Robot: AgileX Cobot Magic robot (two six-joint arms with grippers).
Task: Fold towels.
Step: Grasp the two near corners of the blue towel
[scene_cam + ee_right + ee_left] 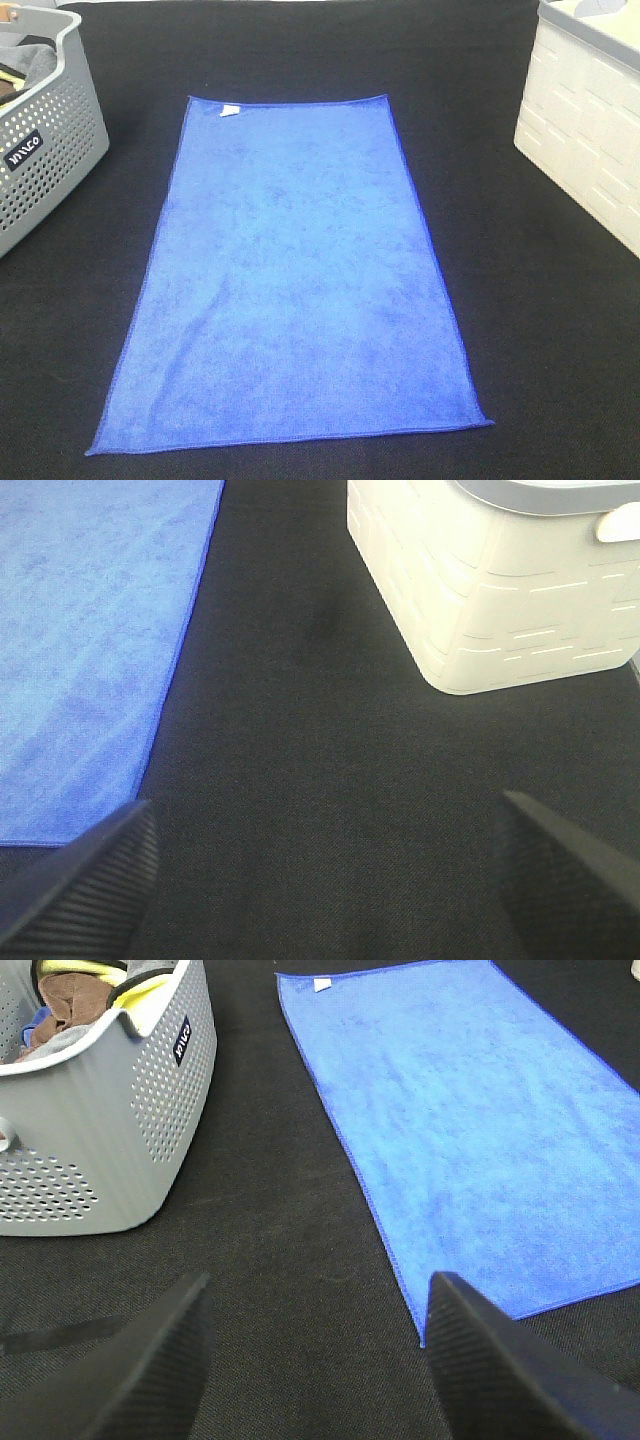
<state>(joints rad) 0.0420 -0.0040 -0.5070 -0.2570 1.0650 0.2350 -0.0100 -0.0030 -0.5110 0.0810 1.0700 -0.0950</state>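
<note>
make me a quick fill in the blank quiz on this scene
The towel spread flat on the black table is ____.
The perforated basket left of it is ____.
The tag at the towel's far edge is ____.
The open left end effector holds ____.
Missing: blue, grey, white, nothing.

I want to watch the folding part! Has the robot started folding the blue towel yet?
Not yet. Done: the blue towel lies spread flat on the black cloth, with no fold in it. In hand: nothing. The left gripper and right gripper are both open and empty, off the towel's sides. Left: all the folding.
</note>
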